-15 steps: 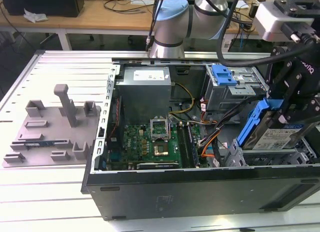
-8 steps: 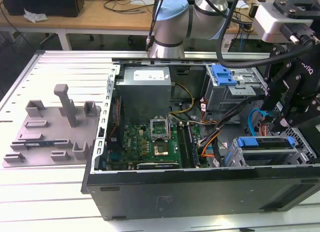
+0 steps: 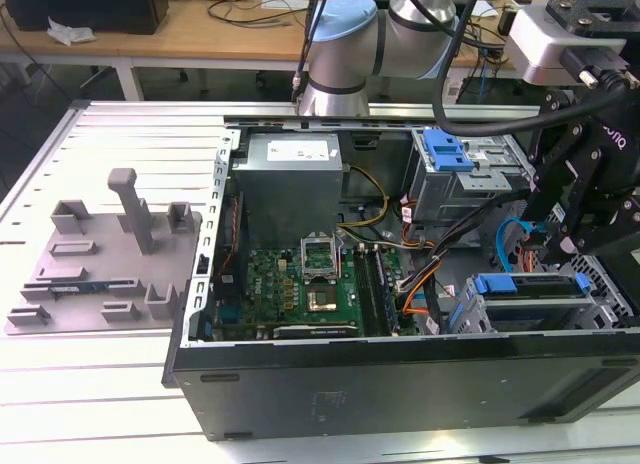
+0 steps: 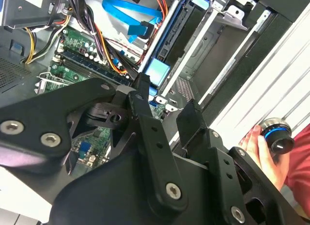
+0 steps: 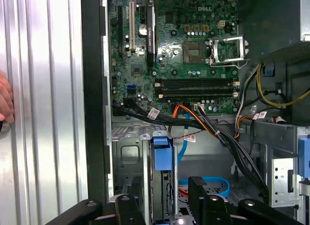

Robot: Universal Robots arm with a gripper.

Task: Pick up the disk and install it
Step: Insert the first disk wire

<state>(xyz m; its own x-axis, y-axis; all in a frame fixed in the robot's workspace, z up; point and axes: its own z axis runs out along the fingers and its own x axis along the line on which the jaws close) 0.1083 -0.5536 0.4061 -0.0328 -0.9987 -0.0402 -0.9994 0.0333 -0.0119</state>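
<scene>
The disk [image 3: 520, 287], with its bright blue carrier frame, sits in the drive cage at the front corner of the open computer case on the exterior view's right. In the first wrist view the disk's blue tab [image 5: 162, 152] stands on edge in the metal bay, and in the second wrist view the same tab [image 4: 157, 72] shows beyond the fingers. My gripper [image 3: 552, 246] hangs just above that cage. Both wrist views show the gripper [image 5: 163, 200] [image 4: 164, 101] open, its black fingers [image 5: 198, 188] spread wide on either side of the disk's line, apart from it.
Black, orange and blue cables [image 5: 208, 184] run beside the bay. The motherboard [image 3: 300, 279] and a grey power supply box [image 3: 290, 174] fill the case's middle. Another blue bracket [image 3: 445, 149] tops the far cage. A grey fixture [image 3: 100, 264] lies outside. A hand [image 4: 256, 147] holds a blue-ringed knob.
</scene>
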